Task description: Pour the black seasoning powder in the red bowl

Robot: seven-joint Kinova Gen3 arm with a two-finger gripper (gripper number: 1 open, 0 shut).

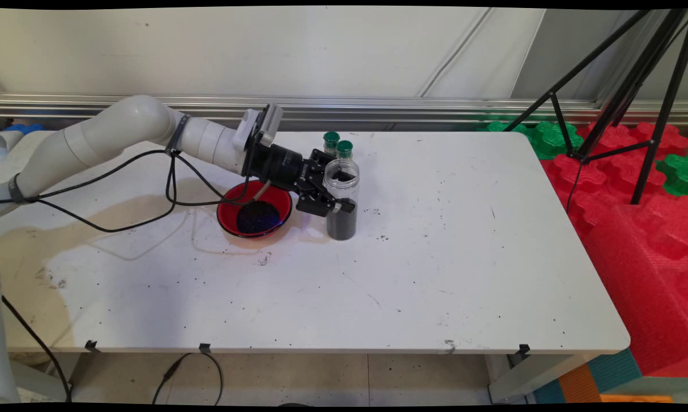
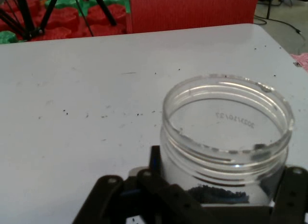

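**End effector clamped on the open jar beside the red bowl**

Look at the main view and you find the end effector (image 1: pixel 333 194) reaching in from the left, its black fingers (image 1: pixel 344 208) pressed against the sides of a clear plastic jar (image 1: pixel 341 197). The jar stands upright on the tabletop (image 1: pixel 435 257), near the middle and towards the far side. It has no lid, and its lower part is filled with dark grains while the upper part is clear.

In the hand view you see the jar's threaded mouth (image 2: pixel 227 123) straight ahead, with the black linkage rising on both sides of it and the dark contents showing through the wall below.

Just to the left of the jar, beneath the wrist, you have a red bowl (image 1: pixel 255 216) holding a mound of the same dark material. Bowl and jar are close but do not touch.

Behind the jar, near the tabletop's far edge, two small green-capped containers (image 1: pixel 337 144) stand side by side. Dark specks are scattered over the tabletop around the jar and the bowl. Off the right edge you can see red and green foam mats (image 1: pixel 636 171) and a black tripod (image 1: pixel 630 86).
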